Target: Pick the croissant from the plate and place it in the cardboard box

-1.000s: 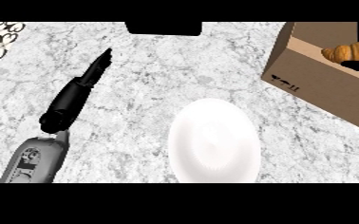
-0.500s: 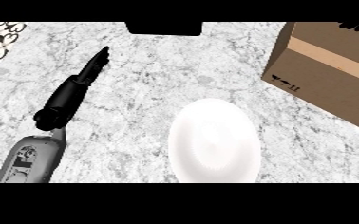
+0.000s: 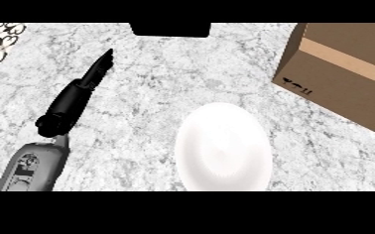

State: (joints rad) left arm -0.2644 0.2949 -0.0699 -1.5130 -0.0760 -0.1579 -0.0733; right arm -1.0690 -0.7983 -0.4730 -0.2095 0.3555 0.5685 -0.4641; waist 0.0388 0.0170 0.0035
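One plate (image 3: 223, 148), bare, lower centre; one box (image 3: 337, 72), upper right. My left hand (image 3: 77, 96), fingers (image 3: 99, 69) straight and together, rests on the counter (image 3: 168, 79), left. Croissant not visible.

Kitchen setting: grey-veined white marble counter (image 3: 168, 79) carrying a round white plate (image 3: 223, 148) and a brown cardboard box (image 3: 337, 69) with a paler tape strip.

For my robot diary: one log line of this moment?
left hand: open, resting on counter | plate: bare | cardboard box: right edge | right hand: unseen
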